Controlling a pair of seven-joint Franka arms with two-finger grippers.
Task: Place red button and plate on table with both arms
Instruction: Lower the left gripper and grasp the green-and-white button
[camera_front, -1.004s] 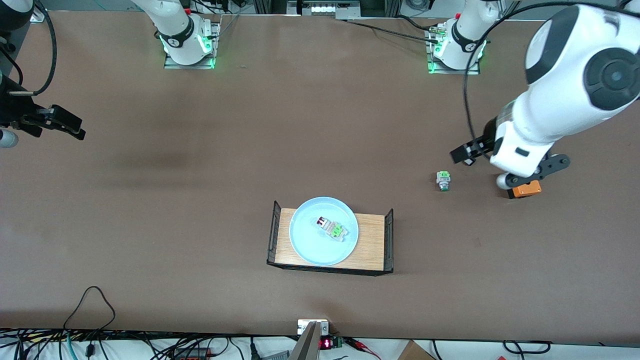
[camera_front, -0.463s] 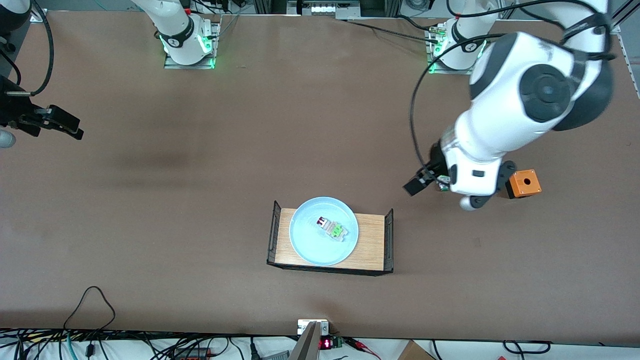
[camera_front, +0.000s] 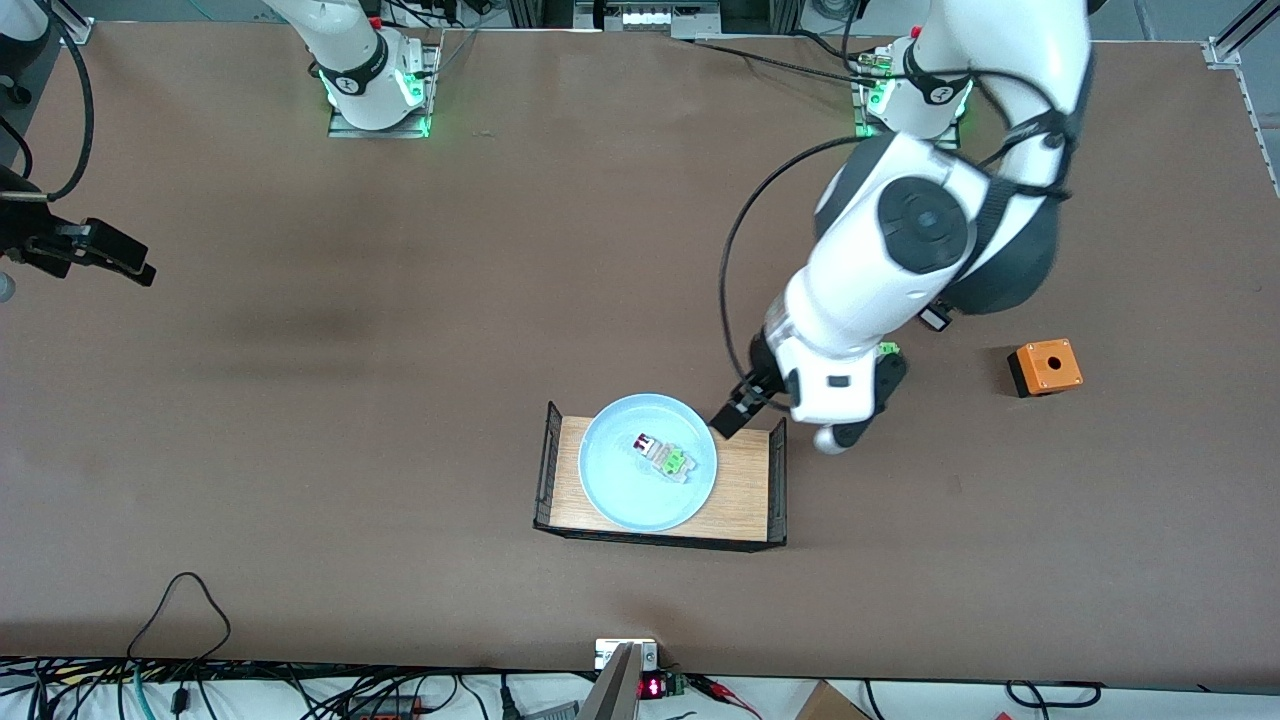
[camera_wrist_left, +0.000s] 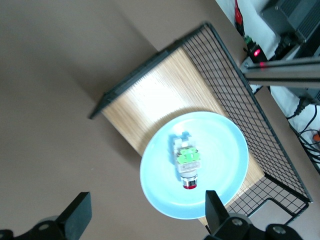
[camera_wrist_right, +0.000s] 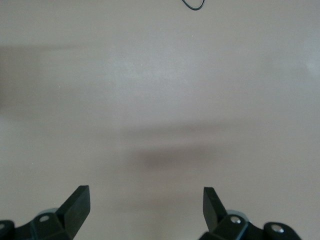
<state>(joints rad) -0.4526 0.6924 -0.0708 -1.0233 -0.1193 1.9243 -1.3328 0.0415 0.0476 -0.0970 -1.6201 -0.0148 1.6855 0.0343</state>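
The pale blue plate (camera_front: 620, 492) sits on a small wooden tray (camera_front: 745, 480) with black mesh ends. The red button (camera_front: 660, 455) lies on its side in the plate, red cap toward the right arm's end. My left gripper (camera_front: 733, 412) is open and empty, up in the air over the tray's end toward the left arm, just beside the plate's rim. In the left wrist view the plate (camera_wrist_left: 220, 150) and the red button (camera_wrist_left: 187, 162) lie ahead of the open left gripper (camera_wrist_left: 146, 215). My right gripper (camera_front: 100, 255) is open and empty over bare table (camera_front: 400, 400) at the right arm's end; the right wrist view shows it (camera_wrist_right: 145, 202) over bare tabletop.
An orange box (camera_front: 1045, 367) with a hole on top stands toward the left arm's end. A green-capped switch (camera_front: 886, 349) lies beside it, mostly hidden under the left arm. Cables and equipment run along the table's edge nearest the front camera.
The left arm has swung from over the orange box, past the green-capped switch, to the tray's end beside the plate. The right gripper has drifted slightly toward the table's edge.
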